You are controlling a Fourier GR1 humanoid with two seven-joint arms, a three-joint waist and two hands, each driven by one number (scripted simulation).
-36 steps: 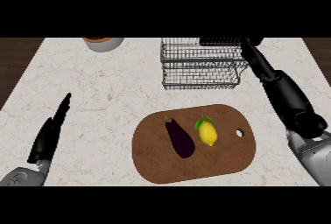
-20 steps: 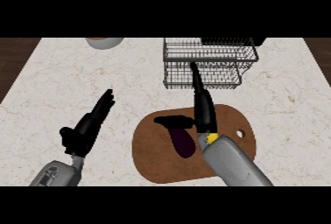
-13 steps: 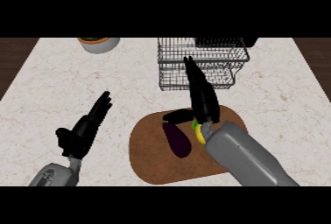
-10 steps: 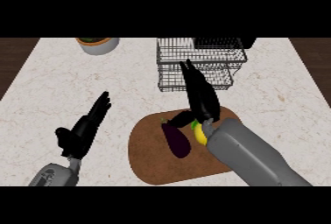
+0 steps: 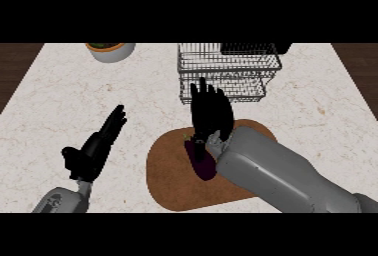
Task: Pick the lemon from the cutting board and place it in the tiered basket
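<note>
Right hand (image 5: 210,112) hovering over far part of cutting board (image 5: 173,185), fingers straight-ish, holding nothing afaict. Lemon hidden under it, prob just right of the eggplant (image 5: 200,157), can't confirm. Best bet imo: drop straight down, curl round lemon only, avoid nudging eggplant since they're side by side. Then lift well clear before heading far toward tiered basket (image 5: 229,72), bc wire rim looks easy to clip. Left hand (image 5: 96,147) open, resting left of board. Bowl (image 5: 111,50) far left, irrelevant.

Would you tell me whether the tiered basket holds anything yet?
Empty: the tiered basket shows only bare wire shelves, with nothing lying in them.
</note>
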